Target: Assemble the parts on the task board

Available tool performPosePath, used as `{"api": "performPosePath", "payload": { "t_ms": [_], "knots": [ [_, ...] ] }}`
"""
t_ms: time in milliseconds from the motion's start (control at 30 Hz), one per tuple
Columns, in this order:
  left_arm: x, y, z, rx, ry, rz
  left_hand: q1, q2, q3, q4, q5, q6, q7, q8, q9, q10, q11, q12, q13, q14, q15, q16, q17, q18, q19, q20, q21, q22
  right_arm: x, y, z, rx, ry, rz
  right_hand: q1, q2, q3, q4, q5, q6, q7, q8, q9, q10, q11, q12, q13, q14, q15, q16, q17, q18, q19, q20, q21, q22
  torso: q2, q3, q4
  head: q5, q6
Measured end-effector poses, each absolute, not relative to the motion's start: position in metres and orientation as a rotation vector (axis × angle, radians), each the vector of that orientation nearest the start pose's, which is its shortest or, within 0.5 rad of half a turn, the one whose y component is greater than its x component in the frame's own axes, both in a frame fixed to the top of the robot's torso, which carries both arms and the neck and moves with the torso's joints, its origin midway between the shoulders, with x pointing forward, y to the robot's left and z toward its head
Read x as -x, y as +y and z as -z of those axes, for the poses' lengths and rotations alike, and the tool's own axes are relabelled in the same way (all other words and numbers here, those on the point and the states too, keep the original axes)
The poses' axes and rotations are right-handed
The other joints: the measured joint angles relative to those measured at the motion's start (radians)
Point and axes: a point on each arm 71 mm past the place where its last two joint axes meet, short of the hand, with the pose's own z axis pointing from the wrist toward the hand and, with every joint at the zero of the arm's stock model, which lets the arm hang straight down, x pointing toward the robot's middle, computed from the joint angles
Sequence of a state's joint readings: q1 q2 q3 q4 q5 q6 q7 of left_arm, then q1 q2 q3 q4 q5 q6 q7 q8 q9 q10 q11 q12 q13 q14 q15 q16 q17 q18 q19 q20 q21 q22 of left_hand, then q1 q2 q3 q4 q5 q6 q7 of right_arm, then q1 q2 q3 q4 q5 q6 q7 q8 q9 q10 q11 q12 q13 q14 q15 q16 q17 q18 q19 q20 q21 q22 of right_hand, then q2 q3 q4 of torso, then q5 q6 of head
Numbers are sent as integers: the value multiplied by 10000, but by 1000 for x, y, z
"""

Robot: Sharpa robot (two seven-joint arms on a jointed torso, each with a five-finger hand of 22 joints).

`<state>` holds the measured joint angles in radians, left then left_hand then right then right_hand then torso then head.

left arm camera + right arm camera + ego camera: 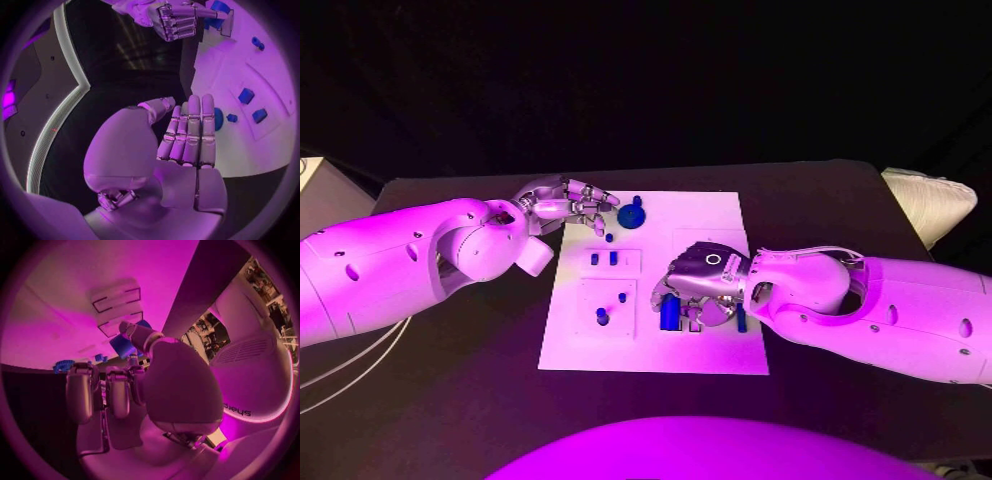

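The white task board (711, 225) lies mid-table. My left hand (565, 205) hovers at its far left corner with fingers (190, 135) straight and nothing in them, next to a round blue part (632, 213). My right hand (704, 285) sits low over the board's near middle, its fingers (94, 392) curled in. Its thumb presses a tall blue block (671, 312), which appears again as the blue block (125, 346) in the right wrist view. Two small blue parts (604, 258) stand in a recess, and blue pegs (603, 315) stand near the left edge.
Black table (459, 380) surrounds the board. A pale object (935, 205) sits at the table's far right edge. The board (69, 325) has outlined rectangular recesses (115, 300). A small blue piece (740, 322) lies by my right wrist.
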<state>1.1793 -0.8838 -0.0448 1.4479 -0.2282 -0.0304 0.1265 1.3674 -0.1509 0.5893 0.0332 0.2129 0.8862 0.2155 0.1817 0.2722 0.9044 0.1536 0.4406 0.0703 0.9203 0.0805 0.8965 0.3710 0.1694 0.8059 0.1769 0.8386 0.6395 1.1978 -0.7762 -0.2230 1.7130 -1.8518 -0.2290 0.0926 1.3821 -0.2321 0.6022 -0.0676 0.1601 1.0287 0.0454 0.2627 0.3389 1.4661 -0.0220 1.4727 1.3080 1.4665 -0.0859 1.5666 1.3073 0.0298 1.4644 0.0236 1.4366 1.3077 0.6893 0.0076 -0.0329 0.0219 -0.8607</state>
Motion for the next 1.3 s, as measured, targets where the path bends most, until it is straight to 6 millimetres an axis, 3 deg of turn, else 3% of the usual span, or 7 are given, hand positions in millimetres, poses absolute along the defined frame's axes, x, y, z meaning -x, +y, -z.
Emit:
{"api": "performPosePath", "payload": {
  "t_ms": [1067,1233,1300],
  "knots": [
    [-487,235,210,9726,18554,14287,0,0,18,-19,0,0,0,0,2,0,0,0,0,0,0,0,0,0,0,0,0,15,-393,-103,241,9132,16466,-8574,13,-13,94,-41,-1,-28,39,-256,-50,-75,3,-231,-4,0,0,0,6,0,0,0,-400,-3,-1,-6,-8,12,-61],
    [-487,235,210,9727,18556,14286,0,0,43,-44,0,0,0,0,2,0,0,0,0,0,0,0,0,0,0,0,0,20,-394,-102,242,9151,16498,-8560,-29,-55,124,-64,2,-150,157,-465,-50,-197,18,-304,-4,0,0,0,5,0,0,0,-523,-4,-2,-11,-8,11,-75],
    [-487,235,210,9727,18557,14286,0,0,43,-44,0,0,0,0,2,0,0,0,0,0,0,0,0,0,0,0,0,20,-394,-102,242,9158,16511,-8552,-52,-79,135,-54,5,-282,118,-523,-73,-216,-1,-344,-4,0,0,0,5,0,0,0,-545,-4,-3,-10,-9,11,-83]
  ]
}}
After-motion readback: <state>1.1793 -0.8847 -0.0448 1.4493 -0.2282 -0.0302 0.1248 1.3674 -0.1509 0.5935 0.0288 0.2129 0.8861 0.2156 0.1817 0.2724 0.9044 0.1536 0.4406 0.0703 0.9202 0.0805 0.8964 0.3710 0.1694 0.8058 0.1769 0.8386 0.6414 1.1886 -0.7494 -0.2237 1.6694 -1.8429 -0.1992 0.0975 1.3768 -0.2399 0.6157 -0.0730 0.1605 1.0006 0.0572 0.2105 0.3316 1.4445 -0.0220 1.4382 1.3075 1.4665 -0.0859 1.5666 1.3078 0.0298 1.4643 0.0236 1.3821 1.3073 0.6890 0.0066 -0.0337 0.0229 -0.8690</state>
